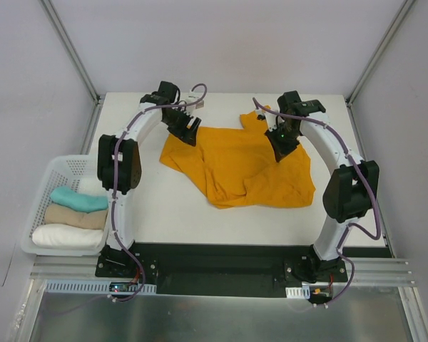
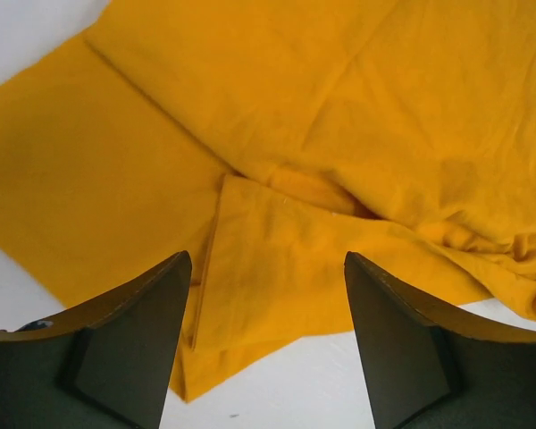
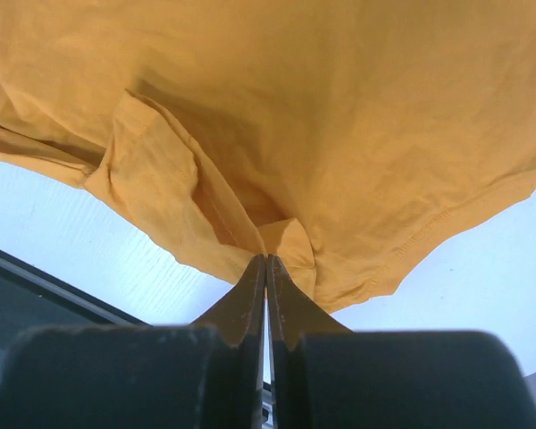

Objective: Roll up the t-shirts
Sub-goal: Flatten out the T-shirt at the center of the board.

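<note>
A bright orange t-shirt point(image 1: 239, 167) lies crumpled and partly spread on the white table, in the middle. My left gripper point(image 1: 189, 130) is open and empty, hovering over the shirt's far left corner; in the left wrist view it point(image 2: 266, 268) frames a folded orange edge point(image 2: 277, 259). My right gripper point(image 1: 282, 146) is shut and empty, hovering over the right part of the orange shirt; in the right wrist view its tips point(image 3: 266, 259) are above the cloth point(image 3: 339, 134), which lies on the table.
A white basket point(image 1: 50, 178) stands off the table's left edge and holds rolled teal point(image 1: 78, 199), tan point(image 1: 75, 216) and white point(image 1: 68, 236) t-shirts. The black base plate point(image 1: 221, 260) runs along the near edge. Frame posts stand at the far corners.
</note>
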`<action>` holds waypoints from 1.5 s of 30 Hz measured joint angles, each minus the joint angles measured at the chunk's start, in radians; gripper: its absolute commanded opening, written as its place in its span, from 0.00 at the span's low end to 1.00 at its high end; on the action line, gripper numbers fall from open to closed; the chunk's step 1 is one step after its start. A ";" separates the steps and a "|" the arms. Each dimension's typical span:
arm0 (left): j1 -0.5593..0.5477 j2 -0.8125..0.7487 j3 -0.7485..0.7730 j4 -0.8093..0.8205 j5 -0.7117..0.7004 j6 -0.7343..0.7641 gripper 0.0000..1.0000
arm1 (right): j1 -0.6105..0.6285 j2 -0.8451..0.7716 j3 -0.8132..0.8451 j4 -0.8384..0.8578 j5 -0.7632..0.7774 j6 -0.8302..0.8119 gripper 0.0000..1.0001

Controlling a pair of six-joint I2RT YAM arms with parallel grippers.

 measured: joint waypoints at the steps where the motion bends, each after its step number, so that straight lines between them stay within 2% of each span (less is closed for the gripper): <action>1: -0.009 0.011 0.003 -0.001 0.000 0.001 0.65 | 0.001 0.000 0.000 -0.001 -0.002 0.000 0.01; 13: -0.048 0.151 0.068 -0.014 -0.014 0.018 0.59 | 0.002 0.000 -0.010 -0.013 -0.006 0.000 0.01; 23: -0.048 0.212 0.161 -0.034 -0.013 0.017 0.44 | 0.005 0.000 -0.010 -0.016 -0.003 0.000 0.01; 45: -0.048 0.240 0.203 -0.100 -0.031 0.014 0.37 | 0.015 0.004 -0.008 -0.016 0.001 0.000 0.01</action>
